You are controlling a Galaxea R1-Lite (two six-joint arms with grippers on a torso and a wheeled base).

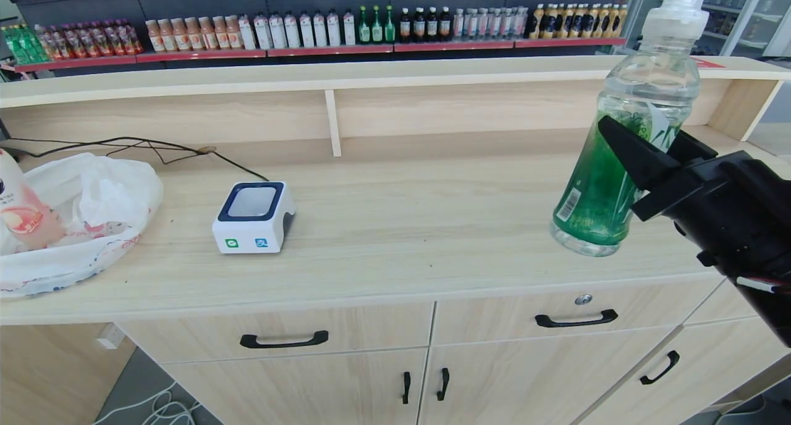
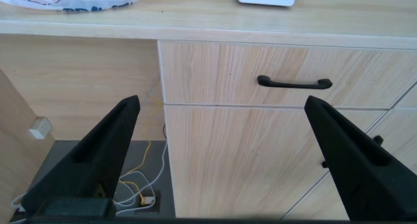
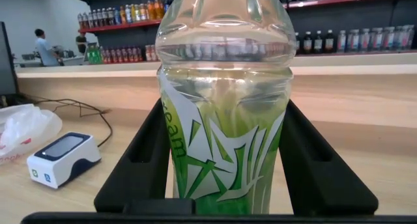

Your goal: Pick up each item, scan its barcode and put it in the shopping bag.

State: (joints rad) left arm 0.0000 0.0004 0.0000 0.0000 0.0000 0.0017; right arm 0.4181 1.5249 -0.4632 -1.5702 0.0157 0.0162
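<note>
So the green-labelled bottle (image 1: 596, 178) is up at the right end of the table (image 1: 401, 239), cap on top and leaning a bit, and it looks lifted clear of the surface rather than standing on it. The right hand (image 1: 646, 134) is clamped around its middle, one finger on each side of the label. I reckon that grip is on purpose: the barcode (image 1: 568, 204) sits low on the label near the base, and holding the bottle higher up leaves it uncovered.

The scanner (image 1: 253, 217) is well off to the left on the same table, with its window facing up. My guess is the bottle has to travel over there and get tipped so the barcode faces down at the glass, so the scan isn't done yet.

Further left again is the shopping bag (image 1: 93, 202), slumped open at the table's left end with a pink bottle (image 1: 21, 218) already lying in it. Scanner sitting between bottle and bag makes sense, one sweep leftwards covers both steps.

The left hand (image 2: 225, 159) is wide open and holding nothing, held a little above the height of the table top, its camera facing a drawer front (image 2: 228, 74). Probably parked there to keep out of the way
</note>
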